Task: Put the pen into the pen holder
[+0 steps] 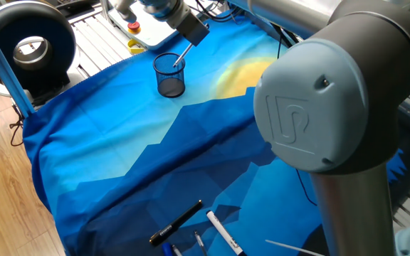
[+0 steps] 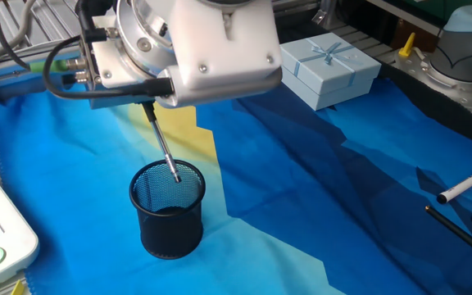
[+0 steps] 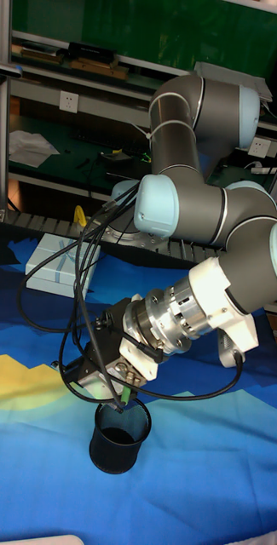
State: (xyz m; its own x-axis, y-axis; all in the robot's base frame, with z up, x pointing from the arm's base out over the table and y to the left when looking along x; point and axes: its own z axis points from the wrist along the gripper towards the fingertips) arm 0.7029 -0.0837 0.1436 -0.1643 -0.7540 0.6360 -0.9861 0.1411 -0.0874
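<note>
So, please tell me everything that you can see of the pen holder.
The pen holder is a small round cup of black wire mesh with see-through sides and a solid dark rim and base. It stands upright on the blue cloth. The pen, held tilted under the gripper, has its lower tip at the cup's mouth. Whether it touches the rim cannot be told.

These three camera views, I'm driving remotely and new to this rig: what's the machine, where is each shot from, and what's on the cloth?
It is one jointed robot arm ending in a gripper. Three cameras watch the table from different sides; the tall view faces the arm. The gripper holds the pen slanted, its lower tip at the mouth of the pen holder, a black mesh cup on the blue cloth. Also there: a pale blue gift box, and a black marker and white marker lying flat.
</note>
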